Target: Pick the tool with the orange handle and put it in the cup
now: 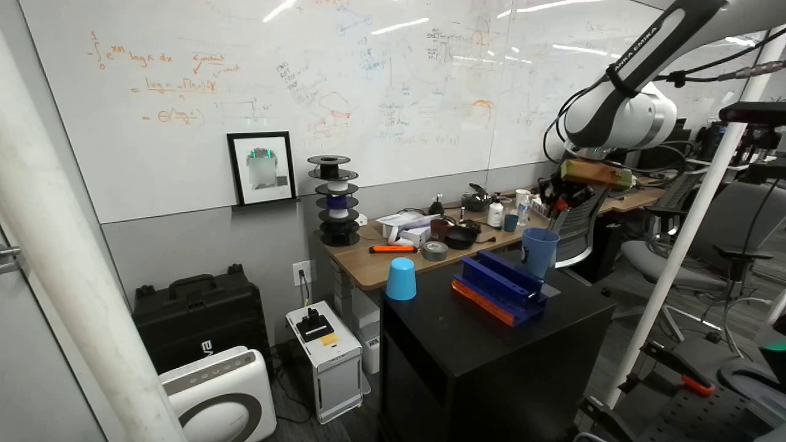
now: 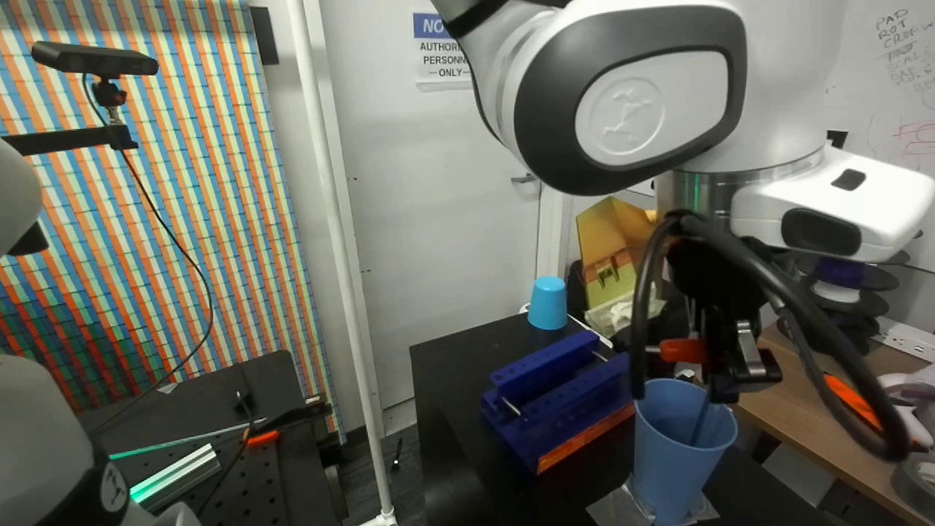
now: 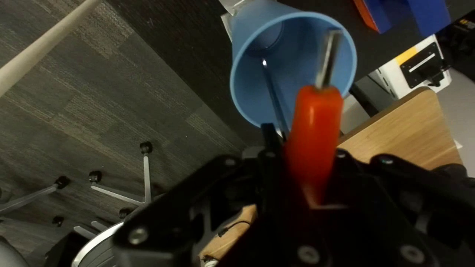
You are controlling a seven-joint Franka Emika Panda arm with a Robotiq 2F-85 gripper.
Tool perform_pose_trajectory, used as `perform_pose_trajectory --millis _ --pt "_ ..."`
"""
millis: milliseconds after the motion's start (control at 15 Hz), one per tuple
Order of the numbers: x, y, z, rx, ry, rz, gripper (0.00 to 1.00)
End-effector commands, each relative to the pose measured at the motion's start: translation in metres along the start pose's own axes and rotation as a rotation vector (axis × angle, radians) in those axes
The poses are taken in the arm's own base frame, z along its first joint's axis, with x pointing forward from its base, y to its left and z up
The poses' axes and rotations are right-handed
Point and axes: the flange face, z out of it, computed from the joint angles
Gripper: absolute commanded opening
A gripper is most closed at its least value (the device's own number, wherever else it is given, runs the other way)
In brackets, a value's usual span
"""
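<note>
One tool with an orange handle is located above the mouth of the blue cup, higher than the rim. The gripper is closed onto the handle; jaw spacing is limited to the handle's thickness. In an exterior view, the tool lies roughly level; in the wrist view, its metal shaft overlaps the opening of the blue cup. The blue cup stands upright on a black cabinet. A slim rod leans inside it, upper end hidden. Just beside the blue cup: dark-blue rack. Beyond the rack from the blue cup: cyan cup, inverted. Near the blue cup, off the cabinet: wooden desk.
</note>
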Motion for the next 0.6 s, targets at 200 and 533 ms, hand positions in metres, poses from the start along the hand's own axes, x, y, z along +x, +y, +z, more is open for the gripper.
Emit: perform_pose_trajectory --millis 200,533 --pt "-0.013 -0.054 -0.129 0.277 -0.074 -0.094 0.73" --pt "-0.071 -0.053 -0.23 0.448 -0.276 -0.256 1.0"
